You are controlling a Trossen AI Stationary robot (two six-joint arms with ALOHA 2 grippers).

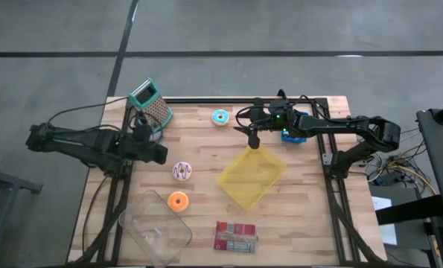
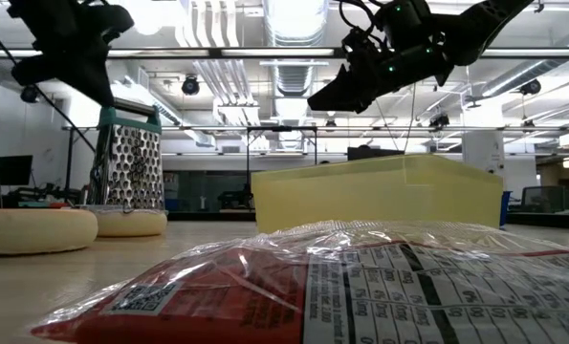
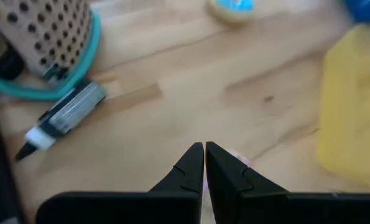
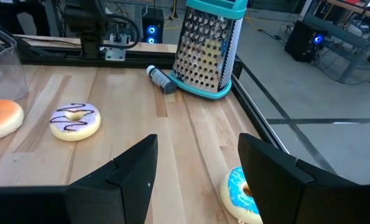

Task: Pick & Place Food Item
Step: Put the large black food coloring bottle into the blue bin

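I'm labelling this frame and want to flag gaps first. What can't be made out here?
- Red packet: low view, print blurred, edges cut off.
- Blue thing: high view, mostly hidden under the right arm; unidentifiable.
- Blue donut: right wrist view, partly behind the open right gripper.
- Clear tub: high view, contents unclear.

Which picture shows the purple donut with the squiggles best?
The right wrist view: the purple donut lies whole and close, its icing lines plain. The high view shows it tiny from above. In the low view I cannot tell it apart, and the left wrist view misses it.
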